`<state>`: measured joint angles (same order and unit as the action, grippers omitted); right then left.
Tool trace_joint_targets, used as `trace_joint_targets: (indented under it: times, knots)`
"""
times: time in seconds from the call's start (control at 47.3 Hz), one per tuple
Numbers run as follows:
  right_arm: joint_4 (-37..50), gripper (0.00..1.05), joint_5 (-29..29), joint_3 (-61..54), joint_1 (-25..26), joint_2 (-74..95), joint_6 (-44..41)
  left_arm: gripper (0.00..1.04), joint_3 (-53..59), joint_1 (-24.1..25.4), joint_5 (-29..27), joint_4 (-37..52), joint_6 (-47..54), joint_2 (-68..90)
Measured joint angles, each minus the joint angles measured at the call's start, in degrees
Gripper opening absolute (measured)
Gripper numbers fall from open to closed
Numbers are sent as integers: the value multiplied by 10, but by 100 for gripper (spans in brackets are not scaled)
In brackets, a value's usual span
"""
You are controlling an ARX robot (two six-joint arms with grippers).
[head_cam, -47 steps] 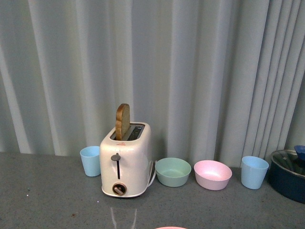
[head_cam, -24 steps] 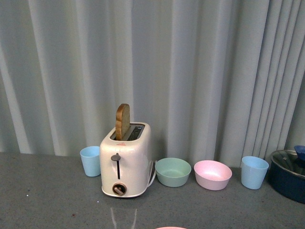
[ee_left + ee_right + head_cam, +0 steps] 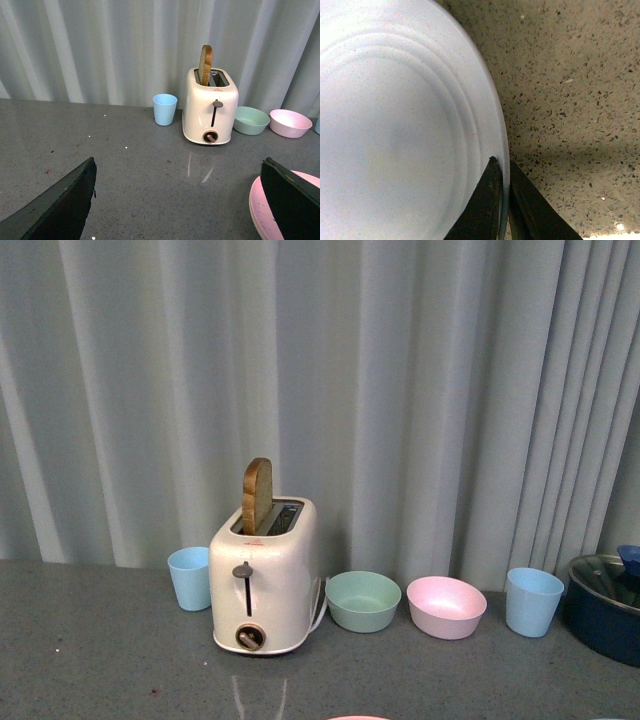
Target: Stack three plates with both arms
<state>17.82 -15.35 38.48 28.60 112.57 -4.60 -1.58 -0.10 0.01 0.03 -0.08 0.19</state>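
Right gripper (image 3: 501, 165): pressed together on the rim of the light blue plate (image 3: 395, 135). One finger lies over the top face and the other under the outer edge. The plate body extends away from the jaws over the speckled counter (image 3: 570, 75). The plate is round and has no long axis, so the rim grip alone sets its heading. The pictures do not show whether the plate is clear of the counter.

Left gripper (image 3: 177, 165): spread wide and holding nothing.

Pink plate (image 3: 265, 210): lies flat at the near edge of the counter, about mid-width in the front view. One left finger stands close beside it. A paler rim shows beneath its edge. This is probably the cream-beige plate, but it cannot be confirmed.

Governing relation: the left arm is nearer the pink plate, but the right arm carries the remaining plate. The stack should therefore lie to the left of the right gripper, along the near edge. The toaster (image 3: 264, 580) at the far edge stands well apart from that route.
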Motion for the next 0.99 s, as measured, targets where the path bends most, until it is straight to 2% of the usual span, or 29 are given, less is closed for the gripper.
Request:
trace_joint_targets:
  times: [0.296, 0.486, 0.676, 0.993]
  knots:
    - [-37, 3, -14, -9, -9, -131, 8, 98, 0, 0, 0, 0, 0, 0]
    - [-47, 3, -23, -9, -41, -222, 37, 98, 0, 0, 0, 0, 0, 0]
    - [-23, 3, -33, -13, -111, -279, 88, 98, 0, 0, 0, 0, 0, 0]
    - [36, 3, -19, -42, -285, -278, 169, 98, 0, 0, 0, 0, 0, 0]
